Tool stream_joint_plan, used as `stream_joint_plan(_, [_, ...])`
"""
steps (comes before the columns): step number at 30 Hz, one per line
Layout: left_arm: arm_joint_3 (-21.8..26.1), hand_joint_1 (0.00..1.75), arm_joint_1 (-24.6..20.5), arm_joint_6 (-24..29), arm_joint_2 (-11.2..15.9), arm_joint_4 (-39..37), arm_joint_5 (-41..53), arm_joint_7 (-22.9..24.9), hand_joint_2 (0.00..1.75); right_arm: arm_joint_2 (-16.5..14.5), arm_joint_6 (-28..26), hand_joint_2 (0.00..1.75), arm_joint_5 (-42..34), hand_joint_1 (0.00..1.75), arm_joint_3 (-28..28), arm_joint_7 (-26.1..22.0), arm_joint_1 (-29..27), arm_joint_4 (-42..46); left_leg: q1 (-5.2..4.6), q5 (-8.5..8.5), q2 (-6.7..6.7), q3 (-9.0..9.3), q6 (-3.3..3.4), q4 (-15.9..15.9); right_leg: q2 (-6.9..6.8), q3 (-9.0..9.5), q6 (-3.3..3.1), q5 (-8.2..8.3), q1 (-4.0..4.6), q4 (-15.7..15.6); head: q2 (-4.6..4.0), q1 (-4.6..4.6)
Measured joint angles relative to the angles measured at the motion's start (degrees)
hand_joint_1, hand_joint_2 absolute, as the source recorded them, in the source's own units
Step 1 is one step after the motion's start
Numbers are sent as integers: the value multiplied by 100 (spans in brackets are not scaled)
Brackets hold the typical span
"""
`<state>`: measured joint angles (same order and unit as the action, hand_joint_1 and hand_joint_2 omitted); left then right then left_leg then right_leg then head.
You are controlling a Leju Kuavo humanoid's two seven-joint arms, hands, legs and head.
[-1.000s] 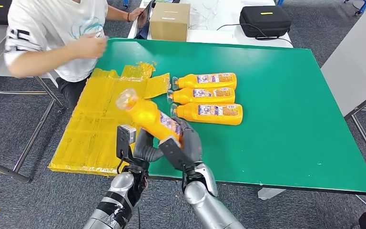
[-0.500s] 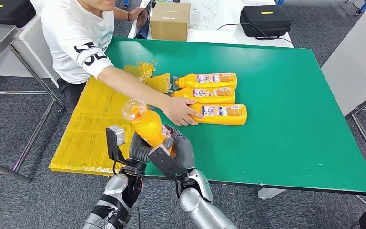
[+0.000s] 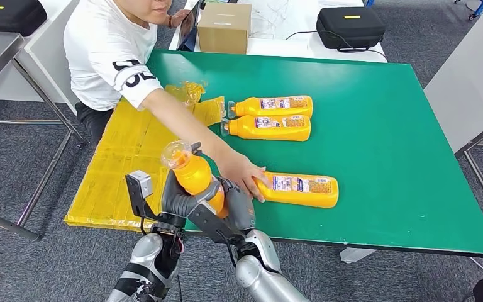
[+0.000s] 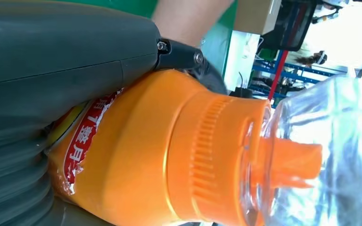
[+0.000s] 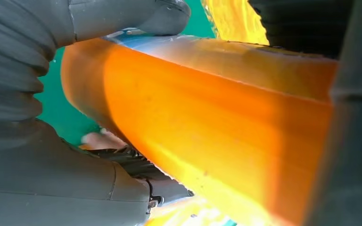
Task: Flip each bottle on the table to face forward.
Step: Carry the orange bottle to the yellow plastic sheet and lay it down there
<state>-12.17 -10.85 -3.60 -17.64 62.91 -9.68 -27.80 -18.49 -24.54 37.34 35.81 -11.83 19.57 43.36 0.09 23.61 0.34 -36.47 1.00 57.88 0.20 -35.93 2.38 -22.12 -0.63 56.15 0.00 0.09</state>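
I hold an orange bottle (image 3: 194, 173) with a clear cap above the near edge of the green table (image 3: 383, 189), its cap pointing up and to the left. My left hand (image 3: 177, 198) and my right hand (image 3: 236, 207) both grip its body. The left wrist view shows the bottle's neck and clear cap (image 4: 311, 150) close up; in the right wrist view its orange body (image 5: 207, 127) runs between my fingers. Two orange bottles (image 3: 270, 106) (image 3: 267, 126) lie side by side at mid-table, labels up. A third bottle (image 3: 299, 189) lies nearer, under a person's hand (image 3: 244, 175).
A person in a white shirt (image 3: 110, 53) leans in from the far left, arm stretched across the table. Yellow sheeting (image 3: 122, 157) covers the table's left part. A cardboard box (image 3: 224, 28) and a black case (image 3: 349, 26) stand on the white table behind.
The person has reached in and slid the nearest lying bottle toward me and to the right. My two hands have drawn the held bottle closer and stood it more upright.
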Motion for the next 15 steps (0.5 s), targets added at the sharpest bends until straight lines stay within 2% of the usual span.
stream_joint_plan(15, [116, 175, -33, -216, 42, 114, -113, 32, 175, 20, 14, 175, -167, 0, -36, -39, 15, -75, 0, -1, 0, 0, 1, 0, 0, 0, 0, 1, 0, 1, 0, 2])
